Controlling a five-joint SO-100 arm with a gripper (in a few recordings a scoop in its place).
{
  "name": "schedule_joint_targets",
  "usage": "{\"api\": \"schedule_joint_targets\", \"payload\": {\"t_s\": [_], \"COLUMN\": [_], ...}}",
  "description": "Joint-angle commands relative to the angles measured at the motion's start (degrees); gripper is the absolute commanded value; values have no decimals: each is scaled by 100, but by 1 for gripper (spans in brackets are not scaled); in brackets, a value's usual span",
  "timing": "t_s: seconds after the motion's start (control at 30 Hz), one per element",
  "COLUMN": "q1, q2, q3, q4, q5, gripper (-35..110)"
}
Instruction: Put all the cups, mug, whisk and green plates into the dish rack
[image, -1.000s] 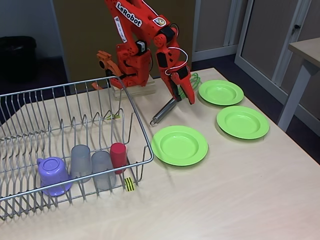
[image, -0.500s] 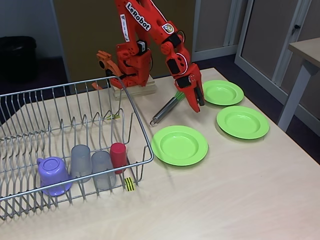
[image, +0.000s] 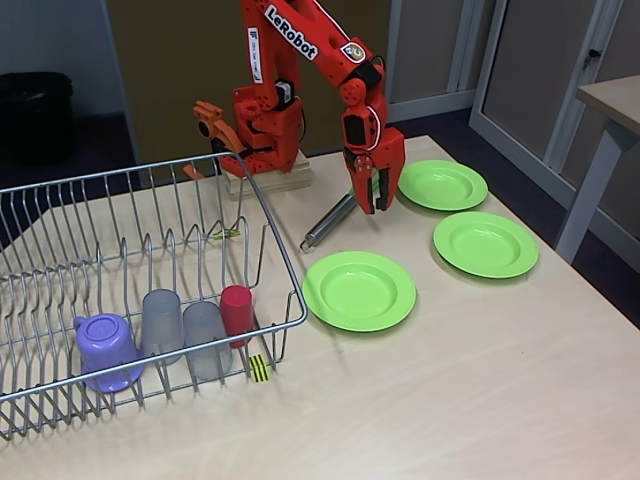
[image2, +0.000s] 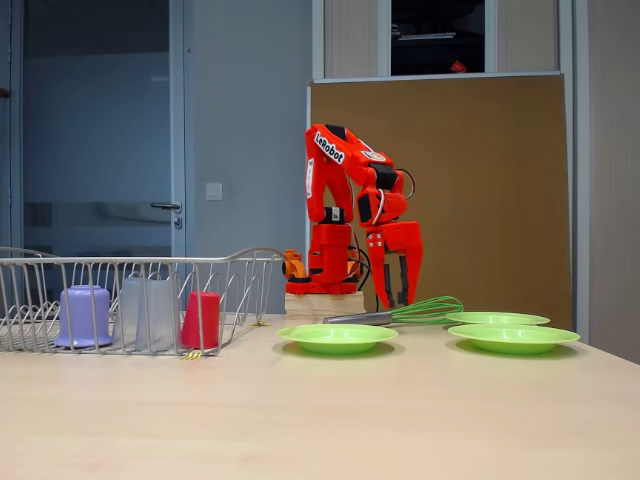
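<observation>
Pointing straight down, the end effector (image: 374, 205) hangs by the whisk (image: 335, 220) with its two fingers slightly parted, both to the right and in front of the spot where the silver handle meets the green loops; nothing is gripped, and the low side view (image2: 392, 300) shows the fingertips just above the whisk (image2: 420, 311), though contact cannot be ruled out.

Largest on the pale wooden desk (image: 480, 390) is the dish rack (image: 130, 270), filling the left half in the raised fixed view and sitting at the left in the side view (image2: 130, 300). Its yellow-and-black tag (image: 259, 368) hangs on the near right edge.

Three green plates lie flat on the desk to the right of the rack, apart from each other: one near the rack's right edge (image: 359, 290), one further right (image: 485, 244), and one at the far right (image: 442, 185), just beside the arm's fingers.

The whisk lies on the desk between the rack's far right corner and the far plate, handle toward the rack, loops toward the far side.

Inside the rack, along its near edge, stand the mug (image: 106, 350) upside down at the left, then two grey cups (image: 162, 322) (image: 204, 338) side by side, then the red cup (image: 237, 312) at the right, also inverted.
</observation>
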Motion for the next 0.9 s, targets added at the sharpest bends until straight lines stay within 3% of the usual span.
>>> {"api": "schedule_joint_targets", "payload": {"t_s": [0.0, 0.13, 0.3, 0.87], "q1": [-70, 26, 255, 439], "q2": [510, 580, 316, 202], "q3": [-35, 158, 246, 1336], "q4": [1011, 1046, 448, -949], "q5": [1714, 2505, 2531, 2487], "gripper": [6, 22, 32, 33]}}
